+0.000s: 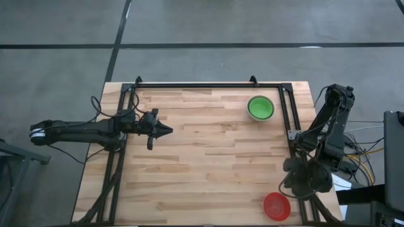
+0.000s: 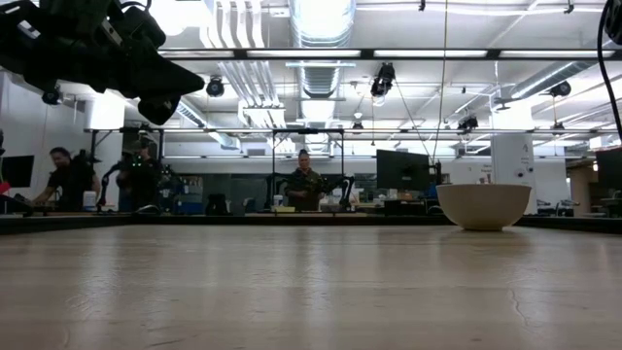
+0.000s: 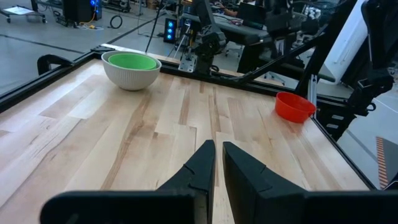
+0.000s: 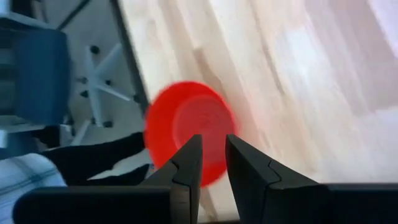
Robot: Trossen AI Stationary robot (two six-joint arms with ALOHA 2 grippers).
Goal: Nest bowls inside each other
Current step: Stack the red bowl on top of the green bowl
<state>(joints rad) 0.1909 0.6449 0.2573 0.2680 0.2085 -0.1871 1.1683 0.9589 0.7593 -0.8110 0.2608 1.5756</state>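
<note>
A red bowl (image 1: 276,206) stands upright near the table's near right corner, also visible in the right wrist view (image 4: 186,127) and the left wrist view (image 3: 293,106). At the far right, a green bowl (image 1: 260,107) sits nested in a pale grey-white bowl (image 3: 130,73), which rests on its base (image 2: 483,206). My right gripper (image 4: 213,142) hangs above the red bowl and points down at it. Its fingers are a narrow gap apart, with nothing between them. My left gripper (image 1: 165,130) hovers level over the table's left part, slightly open and empty (image 3: 217,152).
A black frame rail (image 1: 287,113) runs along the table's right side, close to both bowl spots, and another (image 1: 208,84) runs along the far edge. Bare wood lies between the arms. People and equipment stand in the room beyond the table (image 2: 303,185).
</note>
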